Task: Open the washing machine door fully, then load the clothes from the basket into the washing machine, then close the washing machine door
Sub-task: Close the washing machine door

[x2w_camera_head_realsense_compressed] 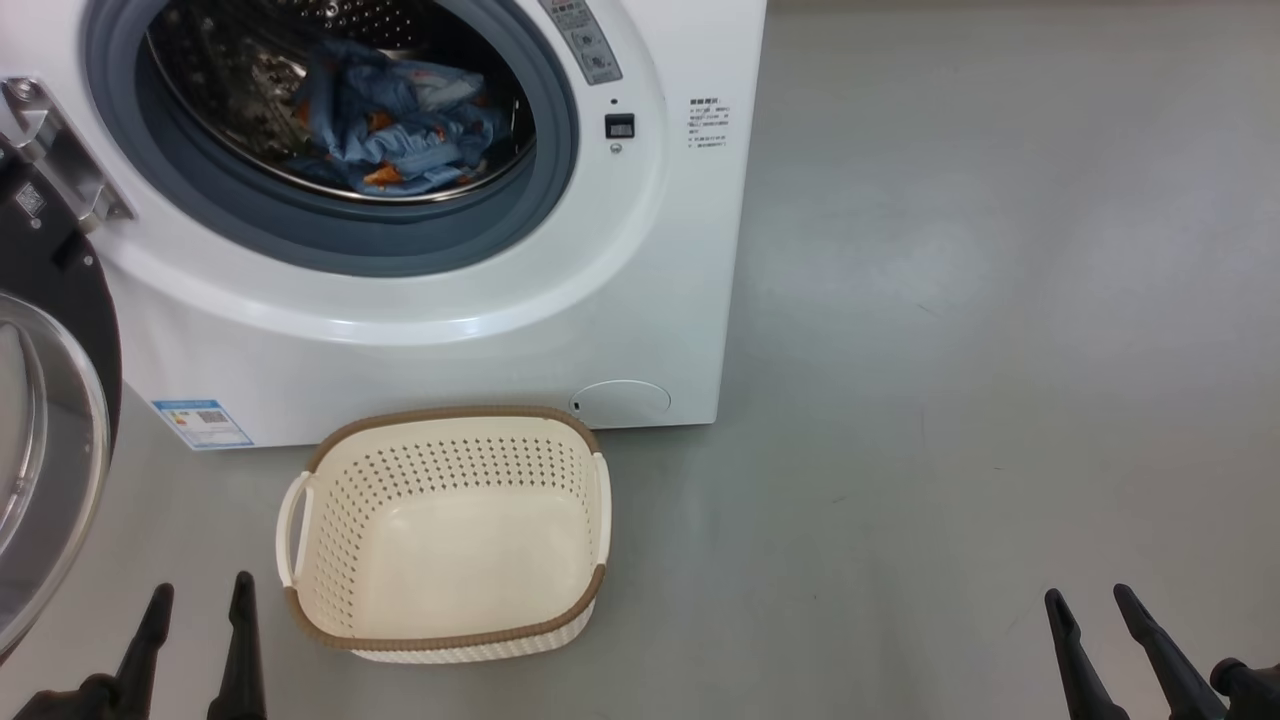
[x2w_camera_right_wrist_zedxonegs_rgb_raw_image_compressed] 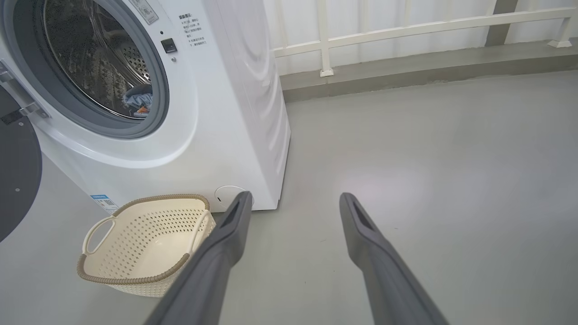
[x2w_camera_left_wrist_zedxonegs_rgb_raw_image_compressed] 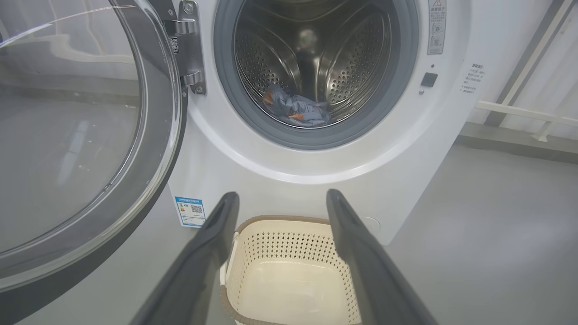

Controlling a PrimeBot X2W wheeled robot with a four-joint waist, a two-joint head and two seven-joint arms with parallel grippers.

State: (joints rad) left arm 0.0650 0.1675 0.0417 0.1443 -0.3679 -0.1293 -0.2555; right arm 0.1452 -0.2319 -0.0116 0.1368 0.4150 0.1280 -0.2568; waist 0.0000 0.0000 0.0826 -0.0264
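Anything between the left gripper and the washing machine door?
No: in the head view, bare grey floor lies between the left gripper and the washing machine door; the basket sits to the gripper's right.

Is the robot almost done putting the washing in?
Nearly! Done: the washing machine door stands wide open, the clothes lie inside the washing machine, and the basket is empty. In hand: nothing. The left gripper and the right gripper are both open and hold nothing. Left to do: shut the door.
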